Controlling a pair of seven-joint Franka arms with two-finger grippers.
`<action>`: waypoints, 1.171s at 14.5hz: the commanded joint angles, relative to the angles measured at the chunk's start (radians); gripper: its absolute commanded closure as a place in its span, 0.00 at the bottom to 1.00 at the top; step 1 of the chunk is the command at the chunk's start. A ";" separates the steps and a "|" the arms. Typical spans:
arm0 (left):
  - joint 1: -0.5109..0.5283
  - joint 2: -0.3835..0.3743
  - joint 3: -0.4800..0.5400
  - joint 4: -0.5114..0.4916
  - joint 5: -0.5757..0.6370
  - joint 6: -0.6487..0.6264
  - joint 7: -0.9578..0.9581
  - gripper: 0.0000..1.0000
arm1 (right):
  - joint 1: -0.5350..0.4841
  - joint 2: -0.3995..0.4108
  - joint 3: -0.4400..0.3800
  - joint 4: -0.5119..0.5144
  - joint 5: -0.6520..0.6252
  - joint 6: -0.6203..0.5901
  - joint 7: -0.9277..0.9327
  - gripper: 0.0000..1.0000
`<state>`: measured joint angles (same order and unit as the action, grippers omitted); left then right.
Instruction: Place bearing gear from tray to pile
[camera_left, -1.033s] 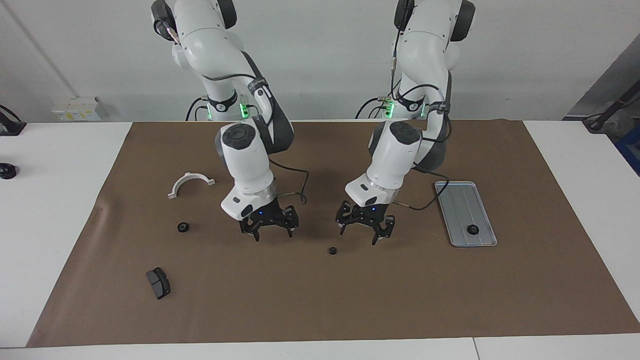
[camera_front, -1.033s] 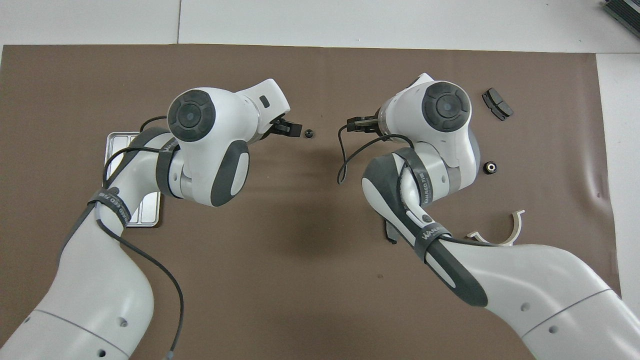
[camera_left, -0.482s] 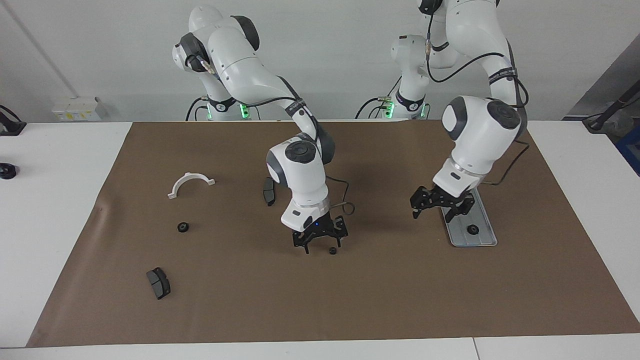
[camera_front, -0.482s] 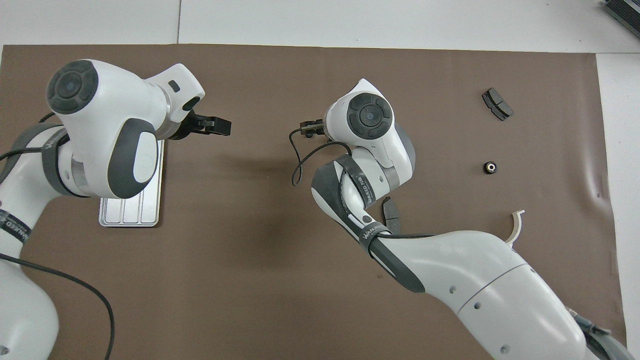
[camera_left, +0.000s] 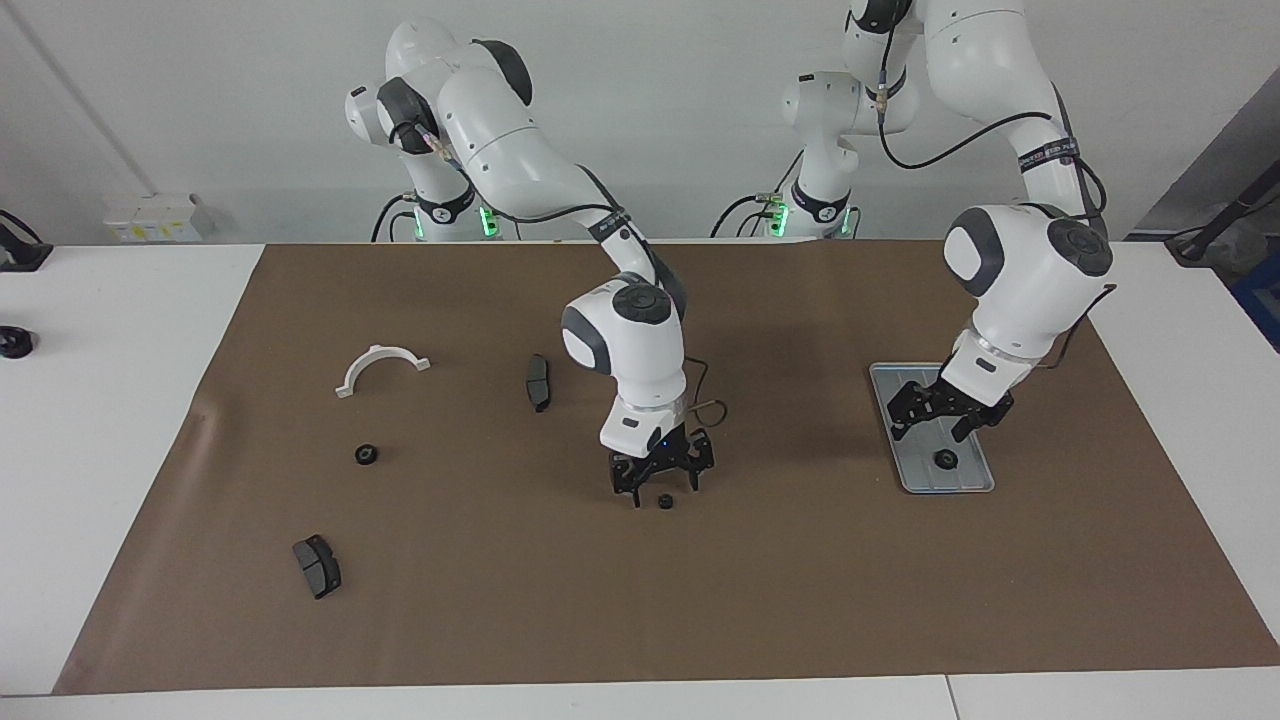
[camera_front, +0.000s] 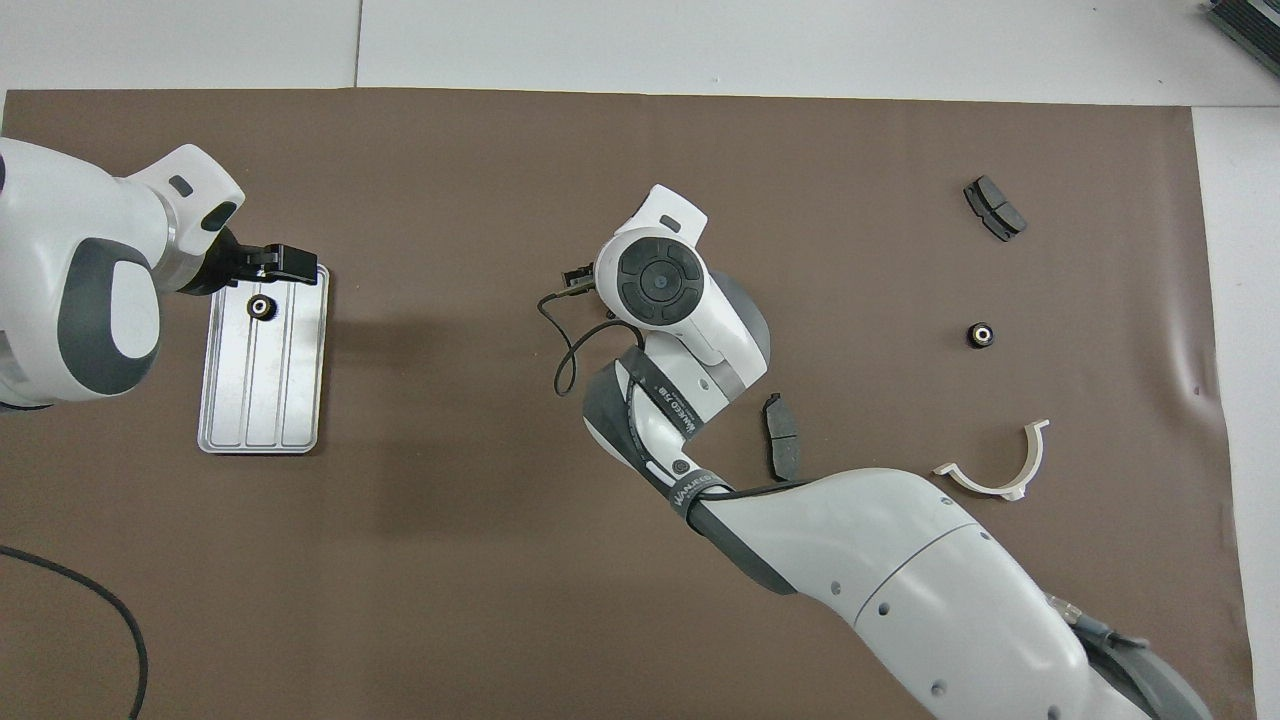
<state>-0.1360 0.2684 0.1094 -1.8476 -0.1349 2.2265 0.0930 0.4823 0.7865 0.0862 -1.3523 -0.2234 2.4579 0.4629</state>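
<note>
Both arms have swung toward the left arm's end of the bench since a second ago. Left gripper (camera_left: 947, 428) now hangs over the tray (camera_left: 975, 478), jaws spread and empty, with a bearing gear (camera_left: 944, 459) lying in the tray just below them. Right gripper (camera_left: 660, 480) is low over the brown mat (camera_left: 700, 600) at mid-bench, jaws spread on either side of a second bearing gear (camera_left: 664, 501) but not gripping it. Each gear is a small black ring with a pale centre. Third bearing gear (camera_left: 366, 454) lies toward the right arm's end, among the pile: a white half-ring bracket (camera_left: 381, 367) and two dark brake pads (camera_left: 317, 566), one near mid-bench (camera_left: 538, 381).
</note>
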 joint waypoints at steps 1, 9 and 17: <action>0.010 -0.034 0.021 -0.088 0.024 0.093 0.004 0.00 | -0.001 0.027 0.001 0.030 -0.028 0.018 0.022 0.58; 0.041 0.044 0.026 -0.150 0.024 0.291 0.002 0.00 | 0.007 0.054 -0.002 0.050 -0.045 0.030 0.053 1.00; 0.042 0.083 0.027 -0.163 0.031 0.318 0.004 0.04 | -0.115 -0.149 0.001 -0.026 -0.025 -0.146 0.037 1.00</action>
<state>-0.0982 0.3568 0.1358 -1.9871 -0.1271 2.5280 0.0930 0.4380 0.7411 0.0680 -1.3045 -0.2387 2.3661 0.4791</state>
